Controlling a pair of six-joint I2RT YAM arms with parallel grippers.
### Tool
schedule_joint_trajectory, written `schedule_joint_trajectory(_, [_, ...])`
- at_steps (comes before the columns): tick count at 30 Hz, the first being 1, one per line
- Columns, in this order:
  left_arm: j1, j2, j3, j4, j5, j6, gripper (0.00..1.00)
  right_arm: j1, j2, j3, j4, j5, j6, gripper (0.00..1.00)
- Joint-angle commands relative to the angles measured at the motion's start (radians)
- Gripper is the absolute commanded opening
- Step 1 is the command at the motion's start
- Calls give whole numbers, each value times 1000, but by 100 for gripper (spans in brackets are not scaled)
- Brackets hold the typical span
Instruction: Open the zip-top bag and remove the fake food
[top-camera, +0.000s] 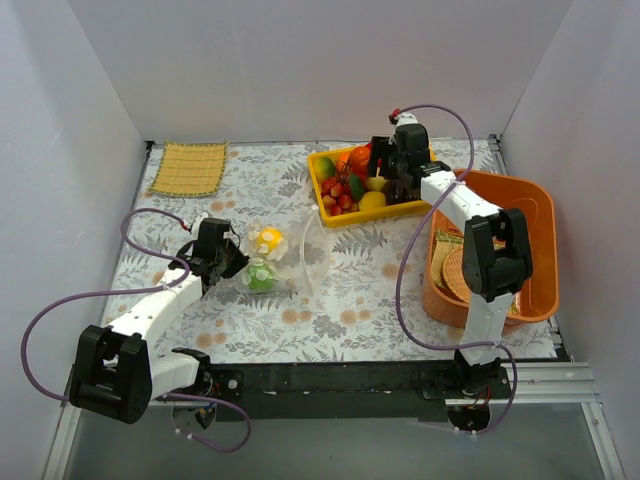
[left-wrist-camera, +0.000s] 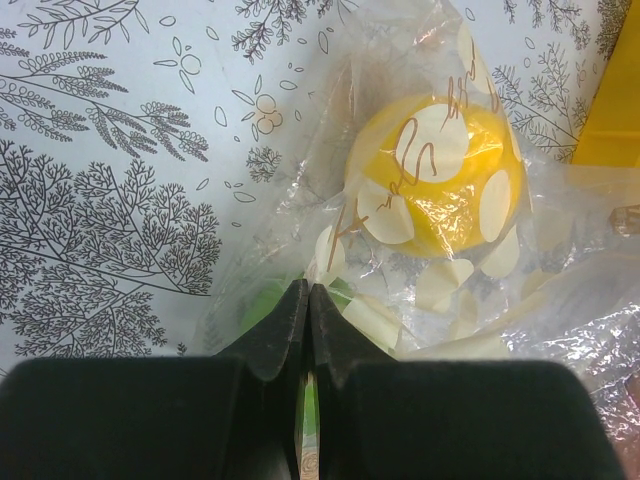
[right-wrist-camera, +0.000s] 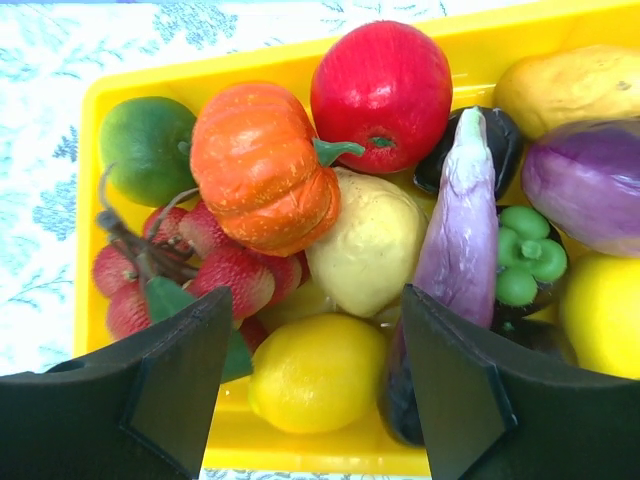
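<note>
The zip-top bag (top-camera: 292, 255) is being pinched at its edge by the clenched jaws of the left gripper (left-wrist-camera: 308, 292), with a strip of film caught between them. The rest of the bag is lying on the table just ahead of those jaws. Inside it, a yellow fruit (left-wrist-camera: 440, 175) is showing ahead and to the right of the jaws, and a green piece (left-wrist-camera: 262, 305) right at the fingertips.

The table is being covered by a leaf-printed cloth (top-camera: 350, 300) and enclosed by plain white walls (top-camera: 300, 60). A woven mat (top-camera: 188, 168) is lying far ahead of the left jaws.

The left arm is being held low and stretched forward. The right arm is being bent over an orange bin (top-camera: 535, 220). The right gripper (right-wrist-camera: 315, 300) is being held over the yellow tray (right-wrist-camera: 90, 200), its jaws released and spread wide, grasping nothing. Fake food is lying under them: a lemon (right-wrist-camera: 315, 370) below the gap, a pumpkin (right-wrist-camera: 260, 165) and a red apple (right-wrist-camera: 385, 80) ahead.
</note>
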Motion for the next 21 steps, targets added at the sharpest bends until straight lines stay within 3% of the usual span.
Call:
schedule_joint_trajectory(1, [6,-12,-10,27,0,3,0,13,-109,-27,2,-12,26,75])
schedule_joint_trajectory(6, [8,-10,-19,36,8,-11,0,71,-247,-149,-51,20,52,65])
schedule_joint_trajectory(8, [6,-9,-24,44,11,-17,0,114,-342,-226,-31,0,95,49])
schedule_joint_trajectory(11, [8,-1,-27,50,21,-25,0,206,-456,-396,9,-11,141,34])
schedule_joint_trajectory(16, [6,-1,-33,59,31,-31,0,379,-517,-545,50,-62,224,27])
schedule_joint_trajectory(21, [6,3,-31,64,47,-32,0,473,-453,-582,182,-170,300,25])
